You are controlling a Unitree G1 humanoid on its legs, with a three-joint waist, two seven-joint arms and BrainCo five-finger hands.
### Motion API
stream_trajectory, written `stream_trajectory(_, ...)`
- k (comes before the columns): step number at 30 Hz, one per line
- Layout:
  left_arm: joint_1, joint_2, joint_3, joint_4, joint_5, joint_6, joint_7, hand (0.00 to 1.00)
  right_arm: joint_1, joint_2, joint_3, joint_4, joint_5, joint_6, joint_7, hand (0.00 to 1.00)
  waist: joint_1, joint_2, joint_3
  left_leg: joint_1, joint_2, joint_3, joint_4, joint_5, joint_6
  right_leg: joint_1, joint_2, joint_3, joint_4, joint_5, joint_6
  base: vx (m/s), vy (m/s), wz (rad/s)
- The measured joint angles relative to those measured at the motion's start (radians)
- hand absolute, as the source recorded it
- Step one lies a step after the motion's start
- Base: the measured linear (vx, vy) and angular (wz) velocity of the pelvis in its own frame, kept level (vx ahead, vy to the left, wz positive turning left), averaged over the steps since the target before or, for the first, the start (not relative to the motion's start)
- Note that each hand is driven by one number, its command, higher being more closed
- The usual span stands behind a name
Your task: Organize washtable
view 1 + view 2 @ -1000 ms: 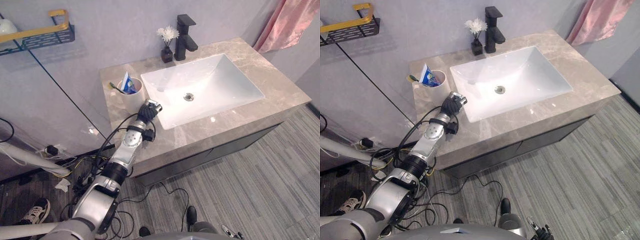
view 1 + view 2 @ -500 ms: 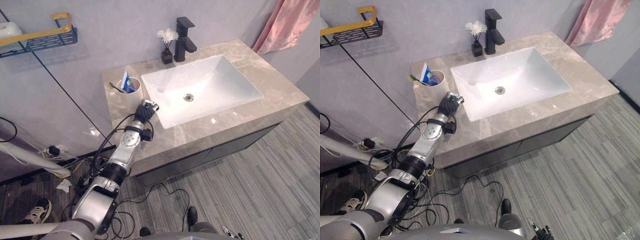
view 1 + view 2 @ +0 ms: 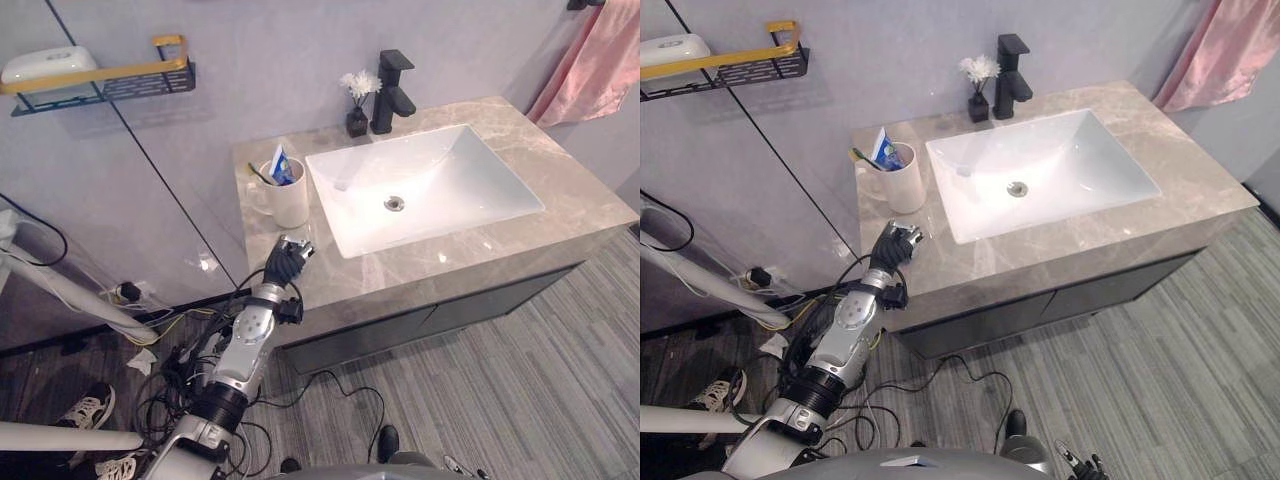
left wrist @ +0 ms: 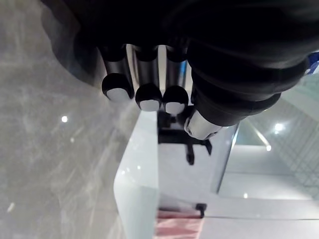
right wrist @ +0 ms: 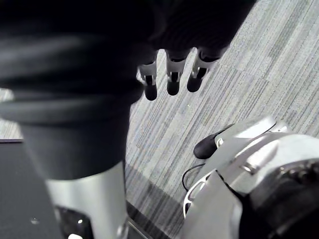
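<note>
Left eye view: left hand (image 3: 286,264) sits over the front left part of the counter (image 3: 335,278), close to its front edge. The cup (image 3: 290,200) stands upright farther back toward the wall, just beside the left rim of the basin (image 3: 440,190). So the cup lies straight ahead of the hand, with bare counter between them, not touching. A toothpaste tube (image 3: 280,162) stands in the cup, and a toothbrush (image 3: 258,172) leans out over its left side, away from the basin. Both long axes run roughly up, tilted.

Left wrist view: fingers (image 4: 149,97) are curled in a tight row, side by side, thumb off to one side, nothing between them.

Right wrist view: right hand (image 5: 172,74) hangs over the floor (image 5: 249,64), fingers loose and apart, holding nothing, well away from the counter.

Judgement: the left hand is clearly nearer, and the reach is forward along the counter, keeping left of the basin rim. The fingers would need to uncurl before taking the cup wall.
</note>
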Motion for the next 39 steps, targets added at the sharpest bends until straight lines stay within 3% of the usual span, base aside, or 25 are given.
stream_trajectory(5,-0.065,-0.025,0.080,0.141,-0.002,-0.032,0.043,1.00,0.000,0.004,-0.001,0.009,0.001,0.000,-0.006,0.00,0.000,-0.023,-0.019,0.004,-0.002,0.010,0.000,0.000,0.000,-0.002,-0.001,0.007,-0.004,0.000,0.000,-0.01,0.004,-0.03)
stream_trajectory(13,-0.159,-0.020,0.108,0.218,-0.022,-0.022,0.073,1.00,-0.001,0.004,-0.001,0.008,0.001,0.000,-0.007,0.00,-0.010,-0.022,-0.019,-0.002,-0.003,0.034,-0.005,-0.002,-0.001,-0.023,0.001,0.029,-0.004,0.001,-0.001,0.00,0.002,-0.08)
stream_trajectory(24,-0.167,-0.037,0.021,0.170,-0.040,-0.022,0.057,1.00,-0.001,0.005,-0.011,0.007,0.000,0.000,-0.008,0.00,-0.022,-0.016,-0.016,-0.003,-0.014,0.049,-0.016,-0.012,0.004,-0.038,-0.004,0.039,-0.003,0.001,-0.001,0.03,0.018,-0.05)
stream_trajectory(39,-0.162,-0.042,0.039,0.172,-0.042,-0.022,0.064,1.00,-0.001,0.004,-0.011,0.007,0.000,0.000,-0.009,0.00,-0.024,-0.011,-0.013,-0.003,-0.015,0.046,-0.015,-0.012,0.004,-0.037,-0.005,0.034,-0.004,0.001,0.000,0.00,-0.001,0.00)
